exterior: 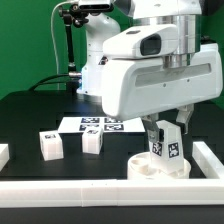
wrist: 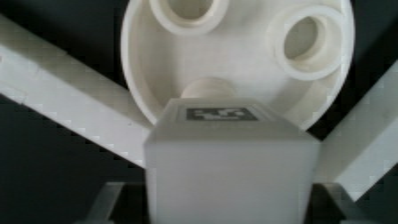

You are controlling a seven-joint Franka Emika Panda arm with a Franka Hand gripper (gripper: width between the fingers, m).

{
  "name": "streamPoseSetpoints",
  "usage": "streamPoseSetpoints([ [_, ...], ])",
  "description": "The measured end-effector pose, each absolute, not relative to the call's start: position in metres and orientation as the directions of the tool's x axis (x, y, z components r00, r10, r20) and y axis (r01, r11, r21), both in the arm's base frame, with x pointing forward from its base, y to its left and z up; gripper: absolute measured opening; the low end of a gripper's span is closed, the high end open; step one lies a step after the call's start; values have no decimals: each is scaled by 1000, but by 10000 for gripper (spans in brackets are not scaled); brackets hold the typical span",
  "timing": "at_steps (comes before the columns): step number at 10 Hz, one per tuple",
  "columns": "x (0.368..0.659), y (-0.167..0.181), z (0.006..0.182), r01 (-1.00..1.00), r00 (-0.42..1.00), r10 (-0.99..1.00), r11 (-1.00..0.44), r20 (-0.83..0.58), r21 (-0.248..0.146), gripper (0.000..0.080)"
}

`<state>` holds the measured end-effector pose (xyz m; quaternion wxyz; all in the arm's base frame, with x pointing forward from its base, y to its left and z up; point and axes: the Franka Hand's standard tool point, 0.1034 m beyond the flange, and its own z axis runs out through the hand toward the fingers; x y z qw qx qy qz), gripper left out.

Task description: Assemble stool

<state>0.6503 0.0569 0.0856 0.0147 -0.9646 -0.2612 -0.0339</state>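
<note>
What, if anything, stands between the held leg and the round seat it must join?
Nothing visible does. The leg hangs directly over the seat, its tip right at the disc; both loose legs stand aside.

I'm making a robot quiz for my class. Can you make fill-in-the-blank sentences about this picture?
1. The gripper holds ____ white leg.
2. That leg is over the round ____.
3. ____ more legs stand loose on the table.
4. The table is coloured ____.
Missing words: one; seat; two; black.
</note>
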Motion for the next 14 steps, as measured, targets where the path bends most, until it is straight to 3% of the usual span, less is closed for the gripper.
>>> streamPoseSetpoints([
  [3,650,59,85,248,967,244,-967,76,-58,340],
  [7,652,65,85,-74,994,-82,-991,68,-115,340],
  [11,652,84,85,-418,904,-427,-896,33,-152,340],
  [14,651,88,84,-630,771,-637,-762,-6,-151,340],
])
